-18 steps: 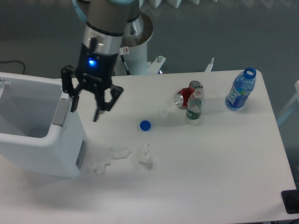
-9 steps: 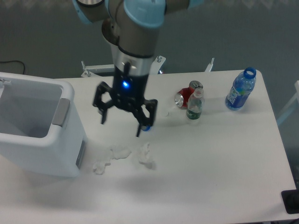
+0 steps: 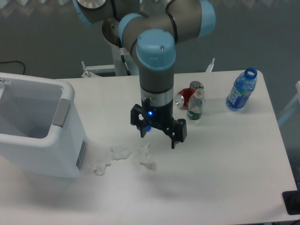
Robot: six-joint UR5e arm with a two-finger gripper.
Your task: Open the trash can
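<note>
At far left, trash can [image 3: 40, 136], well apart from spread tool [image 3: 158, 138]

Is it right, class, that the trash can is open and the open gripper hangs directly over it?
Not quite. The fixed camera shows the trash can open, but the open gripper hangs over the table, well to the can's right, above the blue bottle cap.

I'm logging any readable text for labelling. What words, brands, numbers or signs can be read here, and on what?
None can be read.
Blue bottle: label print too blurred.
Green-labelled bottle: label too small.
Red cans: markings illegible.
Trash can: a grey panel on its side, no legible text.
Gripper: only a blue light, no writing.
</note>
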